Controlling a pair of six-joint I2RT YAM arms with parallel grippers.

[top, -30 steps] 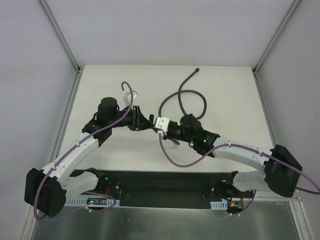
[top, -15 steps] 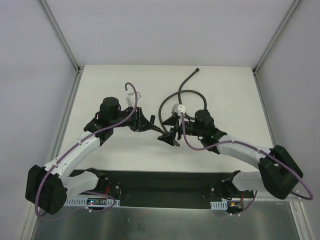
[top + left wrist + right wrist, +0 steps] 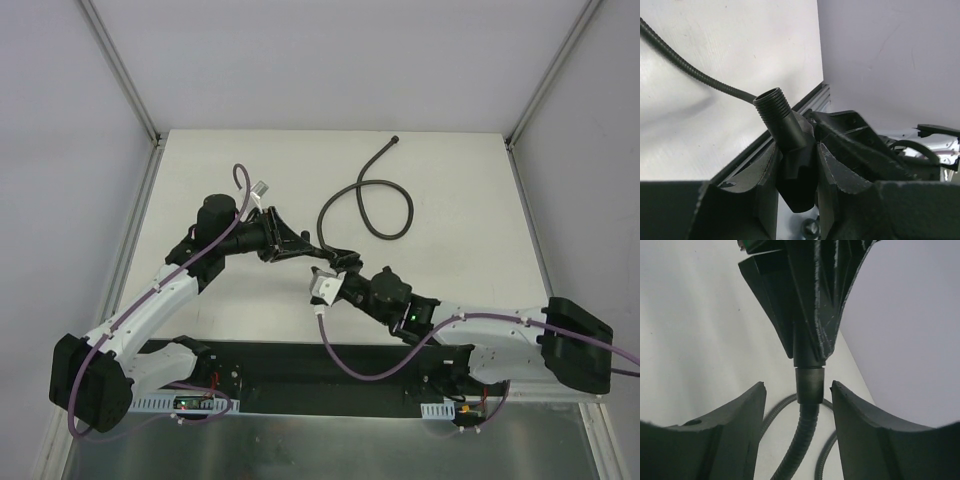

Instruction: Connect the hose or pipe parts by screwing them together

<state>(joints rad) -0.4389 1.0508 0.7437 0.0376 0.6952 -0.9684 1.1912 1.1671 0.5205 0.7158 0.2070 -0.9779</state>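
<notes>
In the left wrist view the lower half of the fitting (image 3: 785, 125) is buried between the fingers (image 3: 765, 170) of the left pincer (image 3: 799, 152), so its side branches are hidden. The hose (image 3: 700, 77) is cut by the edge at ten o'clock, and its other part passes behind the fitting. In the right wrist view the left pincer is cut by the edge at twelve o'clock and covers most of the fitting. The hose leaves by the edge at six o'clock, and so do both fingers of the right pincer (image 3: 797, 386). Whether the hose end is screwed in or only touching, I cannot tell. From above, the joint between the two pincers is too small and dark to make out.
</notes>
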